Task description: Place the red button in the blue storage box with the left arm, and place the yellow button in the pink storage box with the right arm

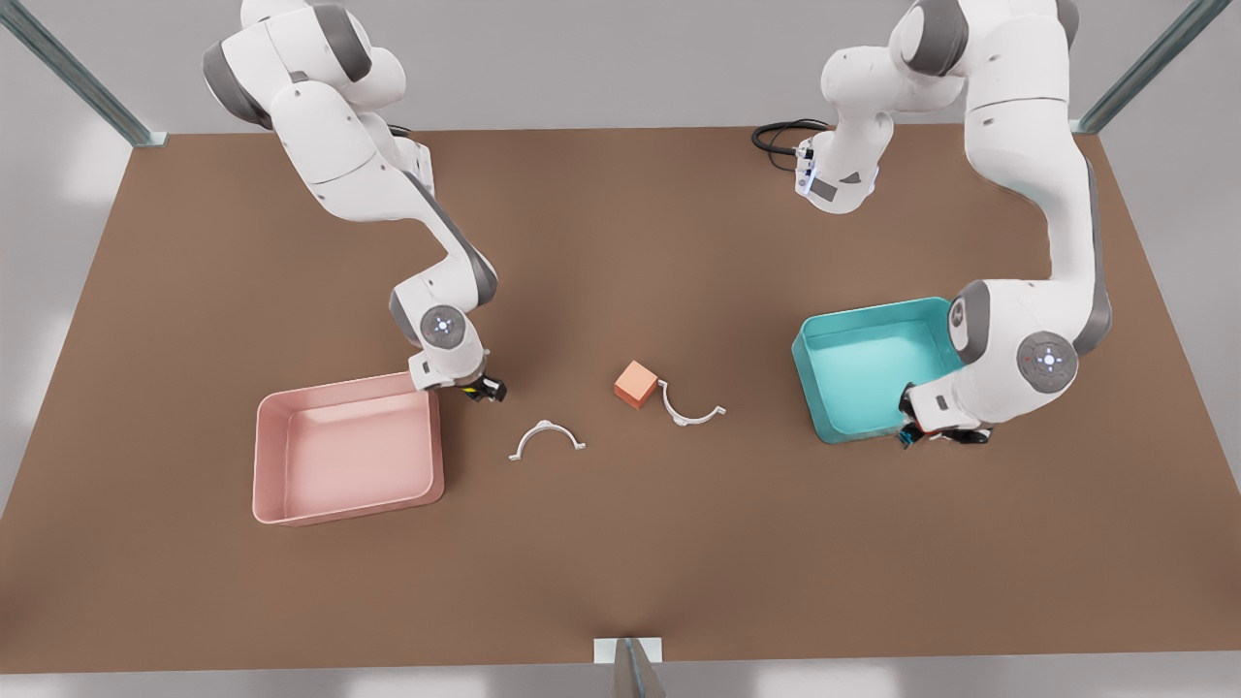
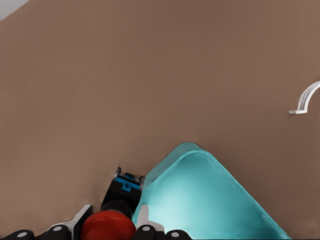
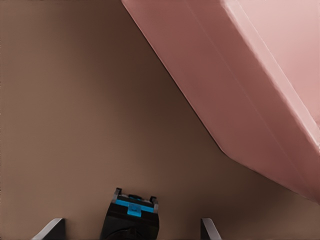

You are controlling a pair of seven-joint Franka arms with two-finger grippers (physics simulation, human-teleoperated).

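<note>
In the left wrist view, the left gripper (image 2: 114,231) has its two pale fingers (image 2: 81,220) close against either side of the red button (image 2: 108,226), a small push button with a round red cap on a short black body with teal marks; the jaws are narrow and hold it. Just beyond the button's black body rises the rounded corner of the blue storage box (image 2: 200,200), a shallow turquoise plastic tray. Farther off on the brown table (image 2: 150,75) lies a white curved plastic clip (image 2: 306,99).

In the right wrist view, the right gripper (image 3: 131,232) stands wide, its fingertips (image 3: 52,229) well apart on either side of the yellow button (image 3: 131,220), whose black body with a teal mark sits between them; the cap is hidden here. The outer wall of the pink storage box (image 3: 235,110), a shallow pale pink plastic tray, passes near it.

From the front view, the right gripper (image 1: 482,390) is low beside the pink tray's far corner, on the front view's left. The left gripper (image 1: 942,434) is at the teal tray's near corner. An orange cube (image 1: 636,384) and another white clip (image 1: 547,438) lie between the trays.
</note>
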